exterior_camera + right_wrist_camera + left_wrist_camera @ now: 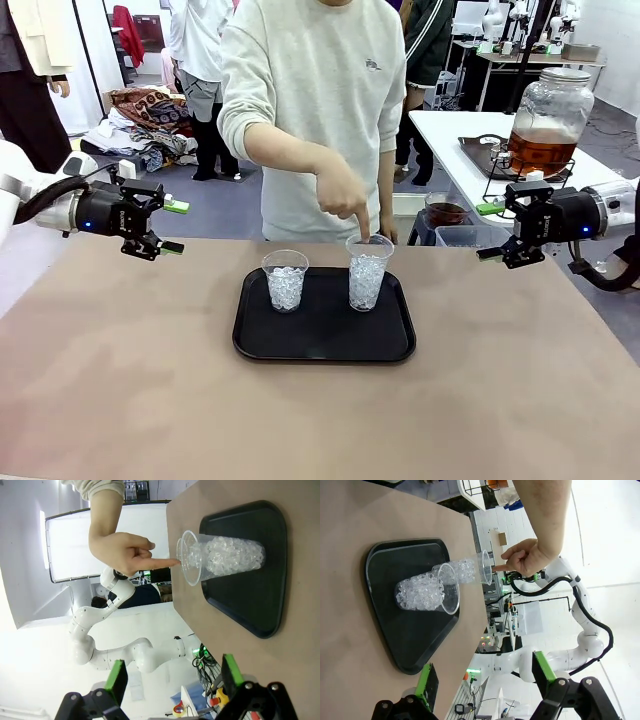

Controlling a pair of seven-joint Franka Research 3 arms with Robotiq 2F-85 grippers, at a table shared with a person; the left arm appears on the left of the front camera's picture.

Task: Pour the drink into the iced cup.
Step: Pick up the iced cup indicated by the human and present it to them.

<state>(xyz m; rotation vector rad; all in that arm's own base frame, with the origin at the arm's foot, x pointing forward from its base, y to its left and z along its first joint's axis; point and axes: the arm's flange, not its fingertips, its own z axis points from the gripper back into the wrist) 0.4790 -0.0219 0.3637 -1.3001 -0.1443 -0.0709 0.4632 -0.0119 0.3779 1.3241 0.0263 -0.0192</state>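
A person (320,110), cut off at the shoulders by the top edge, points into the right cup (367,272); whether the hand (345,195) touches the ice cannot be told. From the right wrist, this cup hides most of the left cup (285,281). The right gripper (490,232) masks part of the dispenser jar (548,120) stand.

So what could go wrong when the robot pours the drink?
The person's hand points at the taller clear plastic cup of ice; an arm moving in might bump it. The shorter iced cup stands close on the black plastic tray, so amber drink could land there instead. Ice fills both cups high, so liquid may splash.
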